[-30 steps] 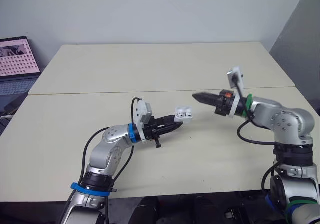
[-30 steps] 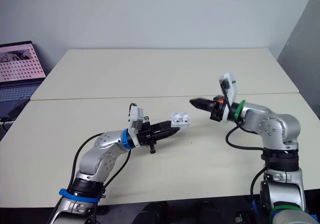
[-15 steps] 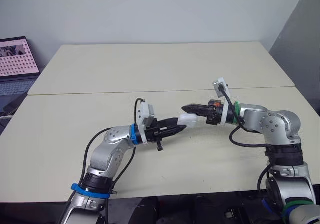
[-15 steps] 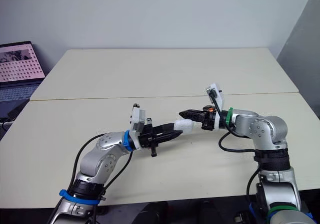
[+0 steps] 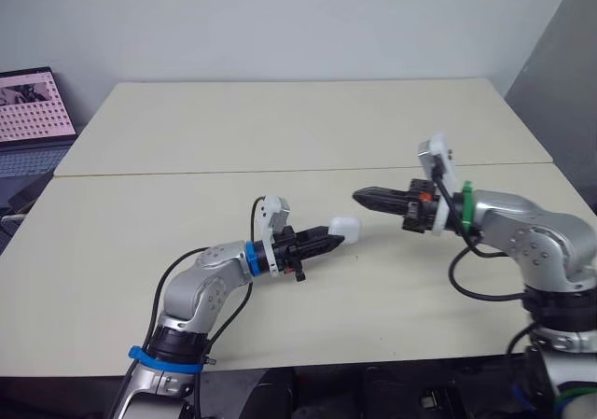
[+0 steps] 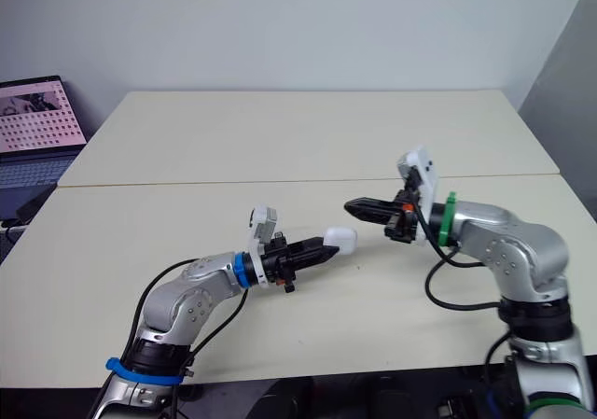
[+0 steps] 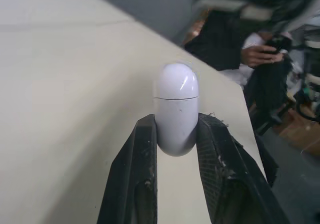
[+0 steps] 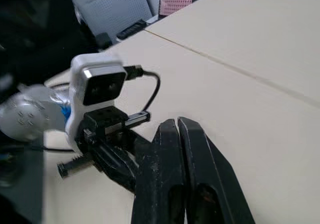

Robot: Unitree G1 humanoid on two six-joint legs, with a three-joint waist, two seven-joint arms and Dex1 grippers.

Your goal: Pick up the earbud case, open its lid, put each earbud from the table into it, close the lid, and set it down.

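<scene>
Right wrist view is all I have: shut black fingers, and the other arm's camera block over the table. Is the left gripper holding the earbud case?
Observer: Yes. In the left wrist view the left gripper is shut on the earbud case, with its fingers pressing on either side of the body.
Operator: Open or closed?
Observer: Closed. The lid meets the body along a thin seam with no gap, and it points away from the fingers.
Operator: How does my right gripper sit relative to it?
Observer: In the left eye view the right gripper is shut. Its tip points toward the case from the robot's right and stands apart from it, not touching.
</scene>
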